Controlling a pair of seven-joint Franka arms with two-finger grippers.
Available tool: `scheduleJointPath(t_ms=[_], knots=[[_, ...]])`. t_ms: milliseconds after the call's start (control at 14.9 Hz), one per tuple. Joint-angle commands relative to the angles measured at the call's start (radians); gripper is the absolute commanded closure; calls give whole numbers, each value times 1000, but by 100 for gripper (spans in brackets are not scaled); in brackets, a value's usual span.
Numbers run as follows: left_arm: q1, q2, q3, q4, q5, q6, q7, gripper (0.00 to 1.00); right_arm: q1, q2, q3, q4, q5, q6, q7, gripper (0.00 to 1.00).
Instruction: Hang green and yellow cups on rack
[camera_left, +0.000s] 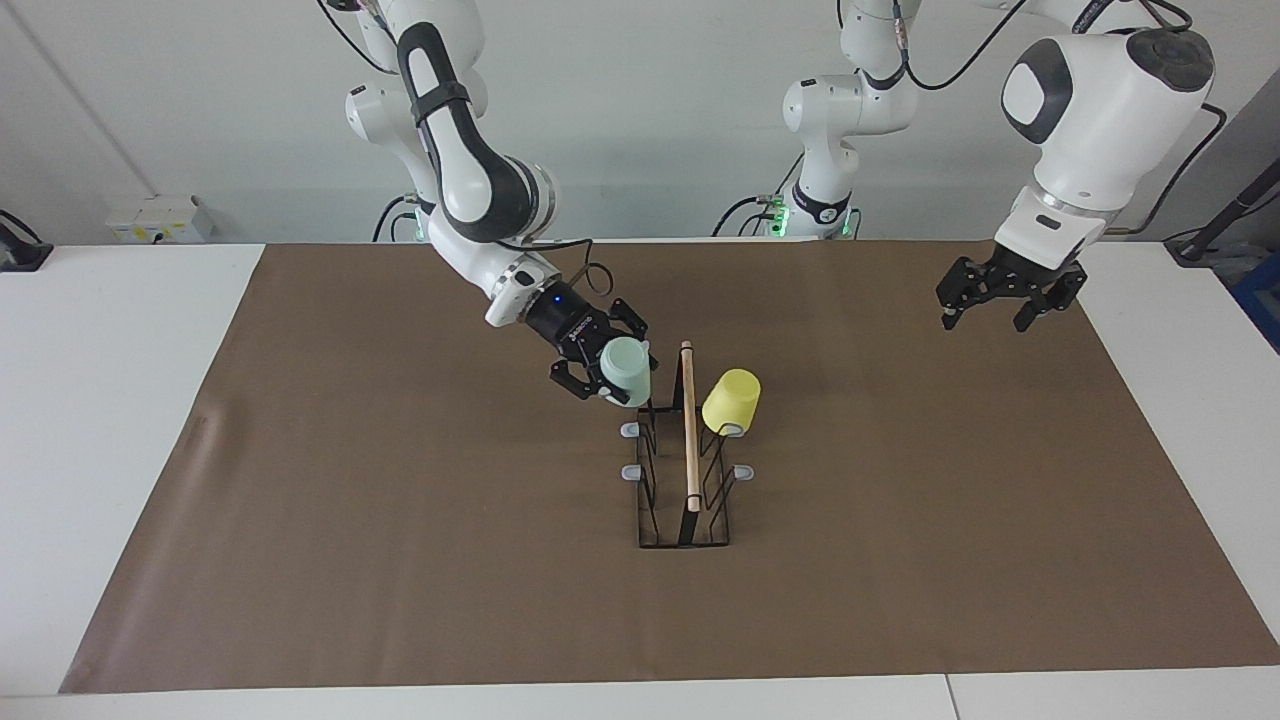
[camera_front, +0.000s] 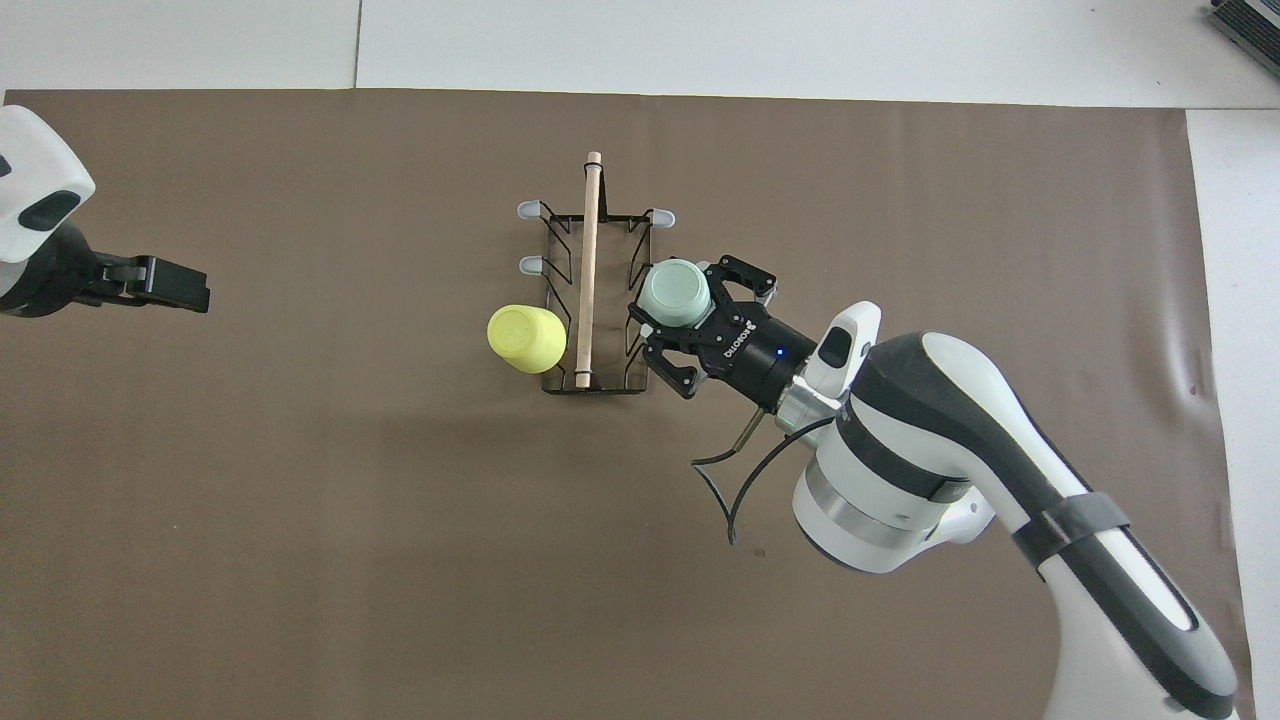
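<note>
High across the table (camera_left: 120, 420), facing the robots; steeply down from above their end. Shared: rack (camera_left: 685, 470).

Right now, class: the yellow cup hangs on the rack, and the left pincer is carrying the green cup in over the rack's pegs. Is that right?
Not quite. The right pincer carries the green cup, as the facing view shows. The left pincer is open and holds nothing, over the mat. The yellow cup does hang on the rack.

Mint-green cup (camera_left: 626, 370), yellow cup (camera_left: 731, 401), black wire rack (camera_left: 683, 520) with pale wooden rod, brown mat (camera_left: 400, 560).
</note>
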Motion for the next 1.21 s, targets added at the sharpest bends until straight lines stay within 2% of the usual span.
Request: scheduleJointPath(t_ms=[0,336,470,671,806,1141], knots=[[41,-41,-33,3,-14,-79,52,0,-3,11,3,-2,51,7,-42,100],[55,-63,-55,11,-18,-116,49,0,26,14,3,-2,131,16,-44,100],[57,-61,-55,54,-22,-154,51,0,29,14,4,-2,134,27,-44,100],[57,-64,-56,58,-23,-186,43,0,34,14,3,-2,134,27,-44,100],[57,-61,-55,116,-25,-231,48,0,31,15,3,-16,134,19,-45,100],[57,-64,-53,110,-25,-233,51,0,30,12,3,-39,135,16,-53,100]])
